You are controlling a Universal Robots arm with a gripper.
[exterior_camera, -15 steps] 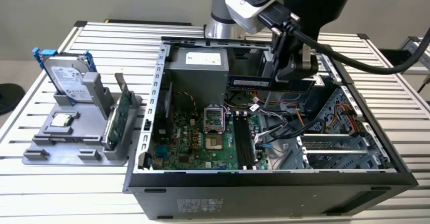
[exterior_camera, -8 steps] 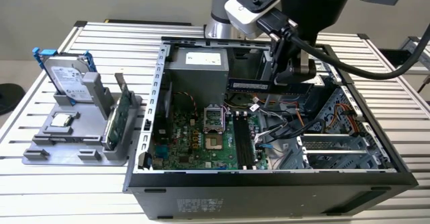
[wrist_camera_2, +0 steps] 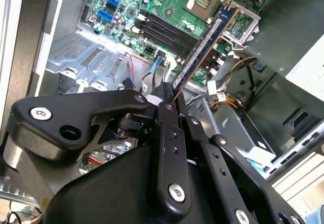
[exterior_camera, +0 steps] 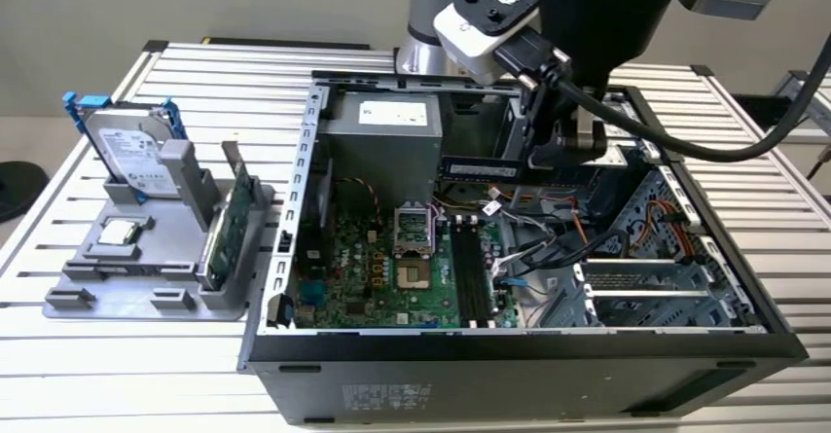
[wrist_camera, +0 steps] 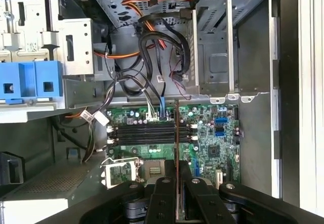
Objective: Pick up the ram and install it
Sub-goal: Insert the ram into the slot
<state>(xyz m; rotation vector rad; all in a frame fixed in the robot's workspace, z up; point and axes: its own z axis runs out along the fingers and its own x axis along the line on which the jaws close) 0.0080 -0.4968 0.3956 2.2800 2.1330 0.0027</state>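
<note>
The gripper (wrist_camera_2: 170, 96) is clenching the ram (wrist_camera_2: 203, 46) between its black fingers, the long dark blue stick jutting out past the fingertips. The ram is hanging in the air inside the open computer case (exterior_camera: 520, 347), above the motherboard (exterior_camera: 377, 277) and apart from it, not seated in any slot. In the first wrist view the stick is showing edge-on, as a thin line crossing over the black memory slots (wrist_camera: 144, 133). Bundles of black, orange and red cables (wrist_camera: 152, 47) are looping through the case beyond the board. The case is lying on its side on a slatted metal worktop (exterior_camera: 143, 384). At the exterior view's left, well apart from the gripper, a grey holder (exterior_camera: 117, 258) is resting on the worktop, carrying a silver hard drive (exterior_camera: 130, 151) with blue rails and a green expansion card (exterior_camera: 224, 238), both standing upright.
</note>
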